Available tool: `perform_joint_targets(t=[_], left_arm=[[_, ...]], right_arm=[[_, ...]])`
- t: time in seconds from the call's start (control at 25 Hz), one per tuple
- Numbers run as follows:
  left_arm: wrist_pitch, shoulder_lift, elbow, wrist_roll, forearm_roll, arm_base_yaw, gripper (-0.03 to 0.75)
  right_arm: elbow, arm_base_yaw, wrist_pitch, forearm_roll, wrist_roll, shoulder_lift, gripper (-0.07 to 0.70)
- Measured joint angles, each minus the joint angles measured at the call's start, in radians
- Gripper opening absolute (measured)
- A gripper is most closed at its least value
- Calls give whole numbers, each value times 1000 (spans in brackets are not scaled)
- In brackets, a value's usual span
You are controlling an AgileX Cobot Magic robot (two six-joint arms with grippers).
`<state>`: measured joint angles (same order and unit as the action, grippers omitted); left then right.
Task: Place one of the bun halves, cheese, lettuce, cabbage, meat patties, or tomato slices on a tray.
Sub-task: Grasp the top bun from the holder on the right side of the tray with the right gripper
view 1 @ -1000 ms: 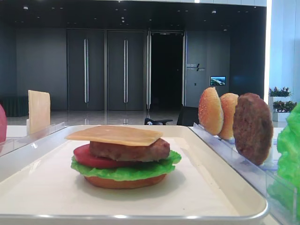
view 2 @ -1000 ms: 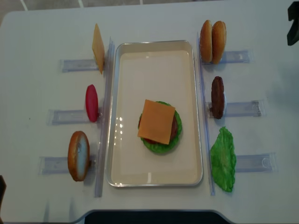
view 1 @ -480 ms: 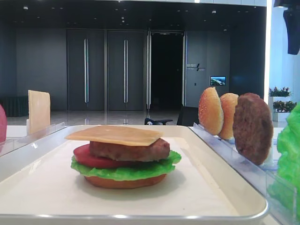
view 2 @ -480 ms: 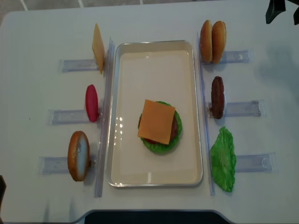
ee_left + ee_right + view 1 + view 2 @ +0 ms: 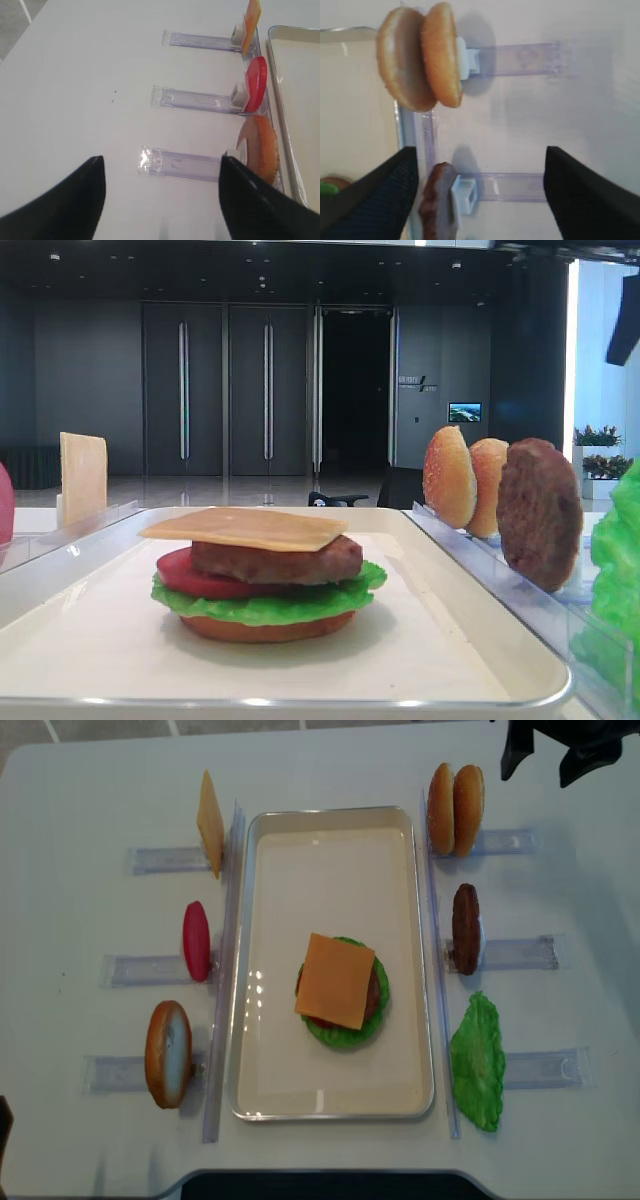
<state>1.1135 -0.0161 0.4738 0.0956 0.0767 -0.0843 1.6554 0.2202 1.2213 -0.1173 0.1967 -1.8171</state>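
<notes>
The white tray (image 5: 320, 880) holds a stacked burger topped with cheese (image 5: 336, 980). Two sesame bun halves (image 5: 455, 808) stand on edge on a rack right of the tray, with a meat patty (image 5: 465, 928) and lettuce (image 5: 477, 1062) nearer. My right gripper (image 5: 545, 760) hangs open above the table, just right of the bun halves (image 5: 420, 55). In its wrist view the patty (image 5: 437, 200) lies by the left finger (image 5: 380, 200). A tomato slice (image 5: 196, 941) and spare cheese (image 5: 210, 823) stand left. My left gripper (image 5: 162, 200) is open and empty. Cabbage is in view.
Clear plastic racks (image 5: 515, 952) jut out on both sides of the tray. A flat orange-brown bottom bun (image 5: 168, 1053) stands on the near left rack (image 5: 180, 162). The tray's raised rim (image 5: 480, 640) runs close along the right-hand racks.
My right gripper has moved left along the table's far edge, from the right border to just beside the bun halves. Nothing else has moved.
</notes>
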Motion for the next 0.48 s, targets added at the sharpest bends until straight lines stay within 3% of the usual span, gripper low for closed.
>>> perform_joint_targets(t=[0.24,0.48], left_arm=[[0,0,0,0,0,0,535],[0,0,0,0,0,0,535]], right_arm=[[27,109,-1,1,96,0,527],[32,186,-69,1,145,0,527]])
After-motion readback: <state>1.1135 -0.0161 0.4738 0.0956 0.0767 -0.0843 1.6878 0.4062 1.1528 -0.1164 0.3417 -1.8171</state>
